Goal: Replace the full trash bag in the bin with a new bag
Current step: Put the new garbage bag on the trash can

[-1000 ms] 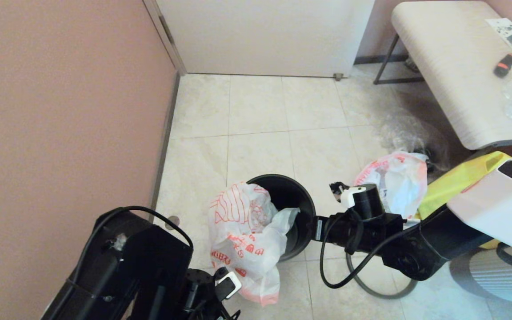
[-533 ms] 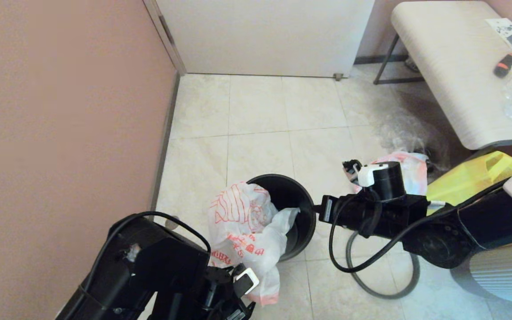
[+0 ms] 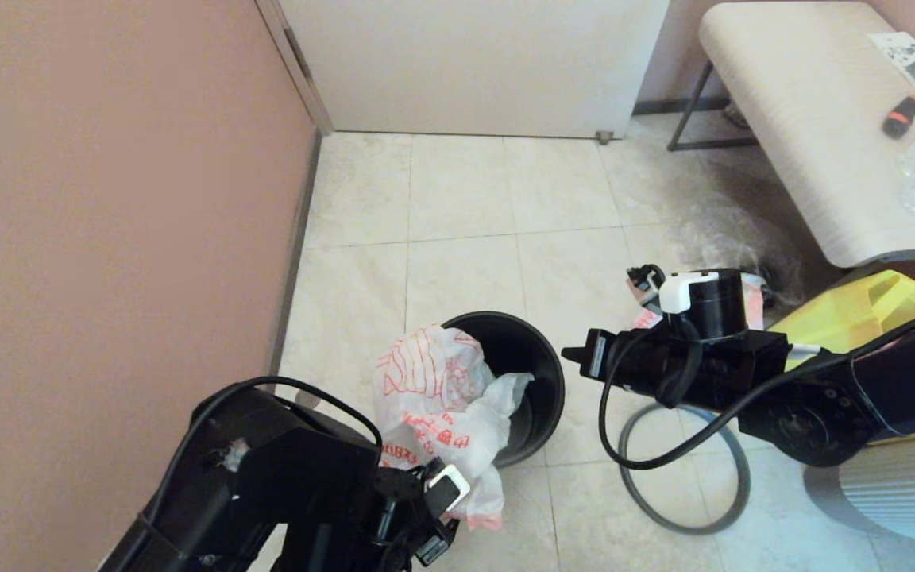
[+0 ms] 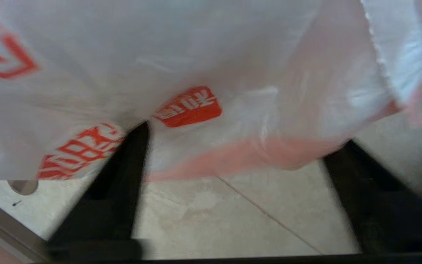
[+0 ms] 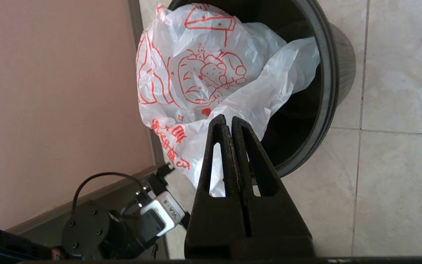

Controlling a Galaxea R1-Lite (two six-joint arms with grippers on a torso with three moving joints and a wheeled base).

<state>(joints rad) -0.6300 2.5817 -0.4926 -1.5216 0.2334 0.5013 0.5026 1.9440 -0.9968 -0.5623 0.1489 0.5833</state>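
The black bin (image 3: pixel 553 373) stands on the tiled floor. The new bag (image 3: pixel 434 397), white with a red figure drawing, lies draped over its near left rim and hangs down outside. My left gripper (image 4: pixel 244 135) is open at that hanging part, and the bag's pink edge (image 4: pixel 233 161) sags between its fingers. My right gripper (image 3: pixel 573 355) is shut on nothing and hovers just right of the bin, apart from it. In the right wrist view the bin (image 5: pixel 328 91) and bag (image 5: pixel 203 73) lie beyond its tips (image 5: pixel 229 121). The full trash bag (image 3: pixel 754 298) is mostly hidden behind my right wrist.
A thin grey hoop (image 3: pixel 684 531) lies on the floor under my right arm. A yellow tote (image 3: pixel 847 318) and a crumpled clear bag (image 3: pixel 727 234) sit beside a pale bench (image 3: pixel 807 119). A pink wall (image 3: pixel 108 199) runs close along the left.
My left arm has pushed forward to the bag's hanging lower edge. My right arm has drawn back to the right, away from the bin, and now covers most of the full trash bag.
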